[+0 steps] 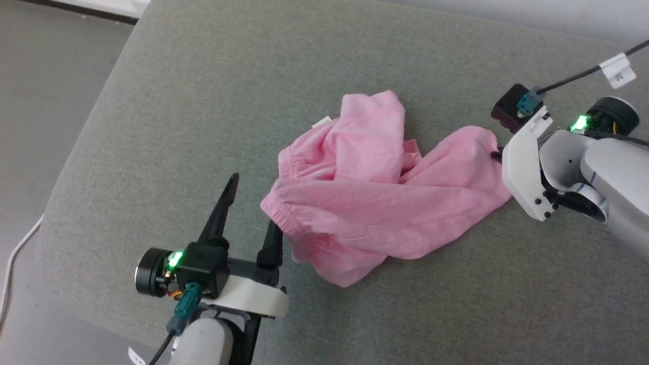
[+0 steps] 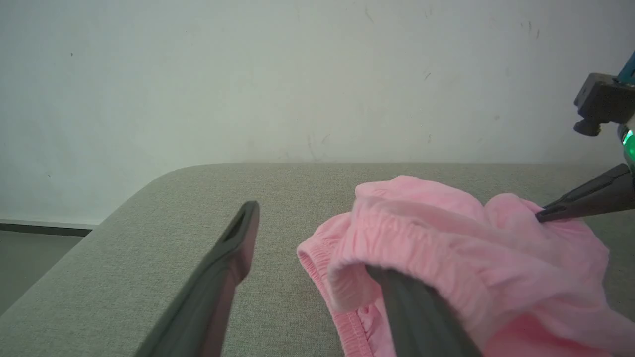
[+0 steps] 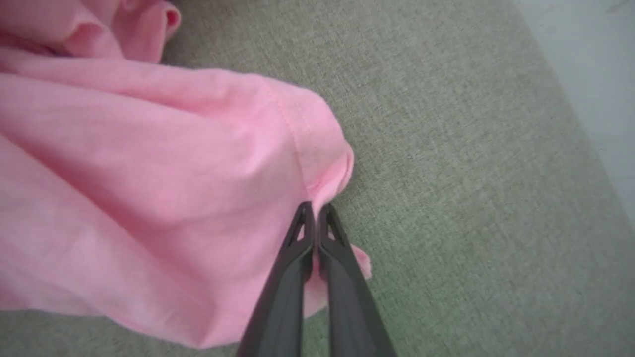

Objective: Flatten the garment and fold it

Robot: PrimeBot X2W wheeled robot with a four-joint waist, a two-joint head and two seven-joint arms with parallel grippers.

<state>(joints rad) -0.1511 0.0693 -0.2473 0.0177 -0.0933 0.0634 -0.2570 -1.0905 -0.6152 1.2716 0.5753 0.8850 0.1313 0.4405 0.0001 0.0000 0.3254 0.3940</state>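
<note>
The garment [image 1: 365, 192] is a crumpled pink heap in the middle of the grey cushion, with its gathered waistband to the left and a small white label [image 1: 321, 121] at the top. My left gripper [image 1: 253, 208] is open at the waistband. One of its fingers [image 2: 397, 297] is tucked under the elastic edge of the garment [image 2: 446, 238], and the other stands free beside it. In the right wrist view my right gripper [image 3: 313, 210] is shut on the hem of the garment [image 3: 149, 163] at its right end. The same pinch by my right gripper [image 1: 494, 154] appears in the head view.
The grey cushion [image 1: 203, 101] drops off along its left edge to a grey floor, where a white cable [image 1: 15, 258] lies. A pale wall [image 2: 297, 74] rises behind the cushion. A black cable with a white tag [image 1: 617, 70] hangs above my right arm.
</note>
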